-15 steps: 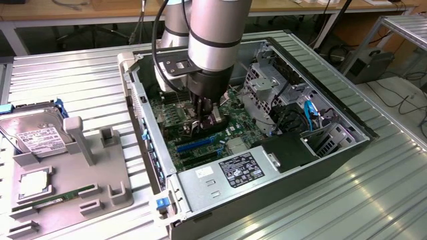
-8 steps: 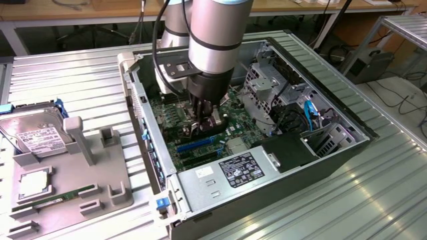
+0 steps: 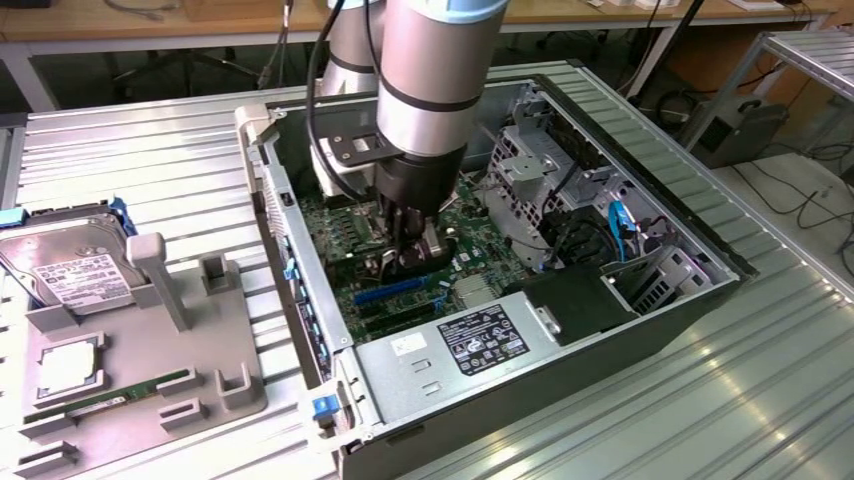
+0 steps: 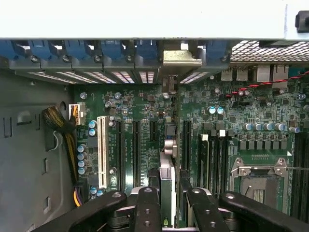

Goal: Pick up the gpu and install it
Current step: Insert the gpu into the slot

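Pincer (image 4: 170, 202), jaws partway closed on the gpu (image 4: 166, 166), holds the card on edge inside the open case (image 3: 587, 365), bracket (image 4: 180, 57) toward the rear wall and lower edge lined up over the motherboard (image 4: 231, 116), apparently so its connector meets a slot squarely.

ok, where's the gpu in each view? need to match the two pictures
Exterior view: gpu in the gripper, low inside the open case, over the motherboard, largely hidden by the fingers.
Wrist view: gpu edge-on between the fingers, its bracket at the case's slotted wall.
Shared landmark: the green motherboard under the card.
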Robot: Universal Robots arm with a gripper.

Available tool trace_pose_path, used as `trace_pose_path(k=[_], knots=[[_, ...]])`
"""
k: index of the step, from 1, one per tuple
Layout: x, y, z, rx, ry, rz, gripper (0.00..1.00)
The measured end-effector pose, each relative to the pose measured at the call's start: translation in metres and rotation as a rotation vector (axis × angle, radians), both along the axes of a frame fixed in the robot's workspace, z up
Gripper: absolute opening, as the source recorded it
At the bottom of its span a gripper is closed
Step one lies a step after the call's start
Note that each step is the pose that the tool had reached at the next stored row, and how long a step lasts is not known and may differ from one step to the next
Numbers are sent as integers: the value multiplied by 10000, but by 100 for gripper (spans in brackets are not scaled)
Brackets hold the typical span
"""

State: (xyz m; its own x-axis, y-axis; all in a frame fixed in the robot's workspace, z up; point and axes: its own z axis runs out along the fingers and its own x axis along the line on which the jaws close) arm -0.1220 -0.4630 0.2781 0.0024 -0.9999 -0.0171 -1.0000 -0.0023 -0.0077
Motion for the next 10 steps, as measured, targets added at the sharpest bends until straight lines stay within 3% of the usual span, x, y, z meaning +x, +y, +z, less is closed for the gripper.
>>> trace_pose_path(k=[10], knots=[[0,-3,-91,-1,17,1,26]])
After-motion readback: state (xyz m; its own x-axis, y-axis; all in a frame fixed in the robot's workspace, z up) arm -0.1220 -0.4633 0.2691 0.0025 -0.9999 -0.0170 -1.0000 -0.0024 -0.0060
